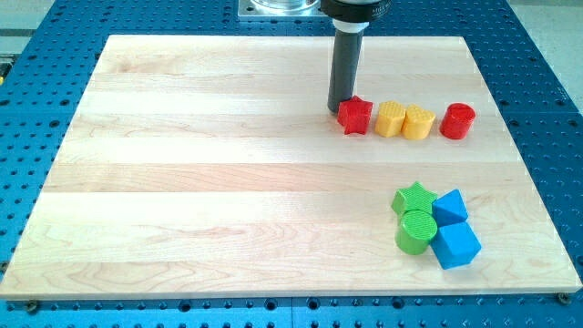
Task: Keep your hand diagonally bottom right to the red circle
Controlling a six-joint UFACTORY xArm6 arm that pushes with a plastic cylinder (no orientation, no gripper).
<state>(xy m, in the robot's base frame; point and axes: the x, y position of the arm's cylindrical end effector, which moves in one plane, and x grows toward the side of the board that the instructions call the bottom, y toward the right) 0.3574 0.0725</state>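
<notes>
Wooden board (228,182): red circle (457,121) near top right edge. My tip (341,107) touches red star (355,116), well left of circle; bare rod, holds nothing. Approach step; next: travel toward right edge, below circle.

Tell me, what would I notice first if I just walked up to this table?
Probably my tip, touching the red star at the left end of a row: yellow hexagon, yellow heart, red circle. Then the green and blue cluster at the view's bottom right.

Rod hangs upright from the view's top; my tip (341,109) on the board
</notes>
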